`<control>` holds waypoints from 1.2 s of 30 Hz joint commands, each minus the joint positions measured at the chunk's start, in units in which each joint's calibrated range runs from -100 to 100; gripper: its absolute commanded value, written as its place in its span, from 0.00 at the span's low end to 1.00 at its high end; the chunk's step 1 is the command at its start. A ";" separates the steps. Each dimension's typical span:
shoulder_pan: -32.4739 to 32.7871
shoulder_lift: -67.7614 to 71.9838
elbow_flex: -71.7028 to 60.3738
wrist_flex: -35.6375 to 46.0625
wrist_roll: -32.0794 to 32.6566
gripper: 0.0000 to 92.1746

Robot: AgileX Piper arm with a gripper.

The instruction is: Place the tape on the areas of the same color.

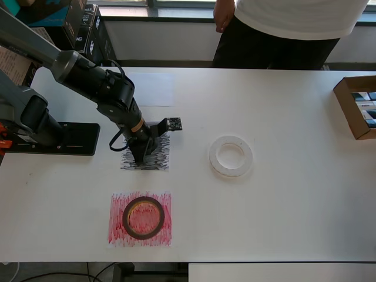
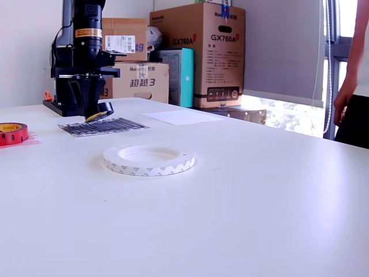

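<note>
My gripper (image 1: 141, 156) points straight down over the scribbled black sheet (image 1: 160, 154), which also shows in the exterior view (image 2: 106, 126). In the exterior view the gripper (image 2: 92, 112) is shut on the small black roll (image 2: 100, 114), held tilted just above the sheet. The red roll (image 1: 143, 217) lies on the scribbled red sheet (image 1: 117, 232), at the exterior view's left (image 2: 12, 133). The wide white ring (image 1: 231, 155) lies on the bare table (image 2: 149, 160), to the overhead view's right of the black sheet. The plain white sheet (image 1: 151, 89) lies bare behind the arm (image 2: 183, 117).
The arm's black base (image 1: 56, 138) sits at the overhead view's left edge. An open cardboard box (image 1: 355, 107) stands at the right edge. A person (image 1: 282, 29) stands behind the table. Stacked cartons (image 2: 202, 52) stand beyond the table in the exterior view.
</note>
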 commanded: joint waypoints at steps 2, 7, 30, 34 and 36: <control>0.16 -0.45 0.43 -0.16 -0.29 0.02; 0.16 -0.45 0.43 -0.16 -0.53 0.20; 1.03 -1.29 -0.12 -0.16 -1.02 0.30; 0.72 -3.07 -1.66 -0.16 -1.02 0.30; 0.40 -4.94 -2.30 -0.07 -1.02 0.30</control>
